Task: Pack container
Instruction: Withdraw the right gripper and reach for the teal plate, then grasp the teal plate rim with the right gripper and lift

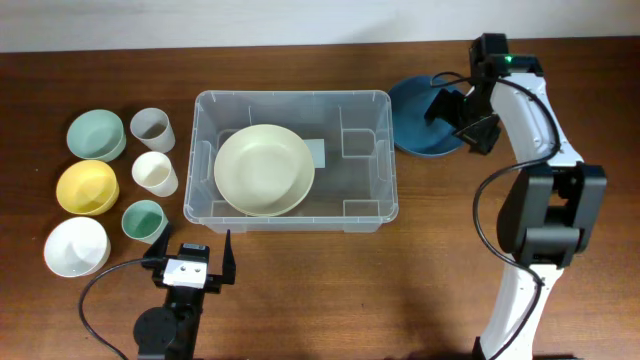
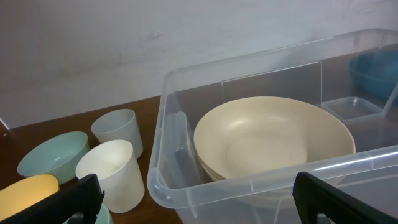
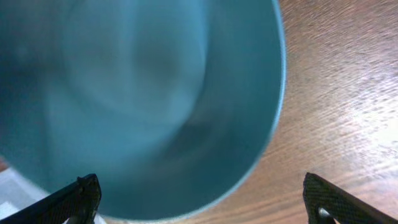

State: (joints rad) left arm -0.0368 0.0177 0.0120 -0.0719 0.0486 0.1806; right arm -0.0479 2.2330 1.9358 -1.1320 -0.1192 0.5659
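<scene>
Container of clear ribbed plastic (image 1: 290, 95), large, rectangular and round-cornered, sat mid-table, holding one cream round bowl (image 1: 264, 170) beside its white base label (image 1: 316, 152). Left stood small coloured bowls (image 1: 87, 186) and plastic cups (image 1: 155, 173). Near it, the left gripper (image 1: 193, 248) gaped empty. Far right, the right gripper (image 1: 460, 118) hung wide apart, gripping nothing, over a dark blue round plate (image 1: 420, 115).
</scene>
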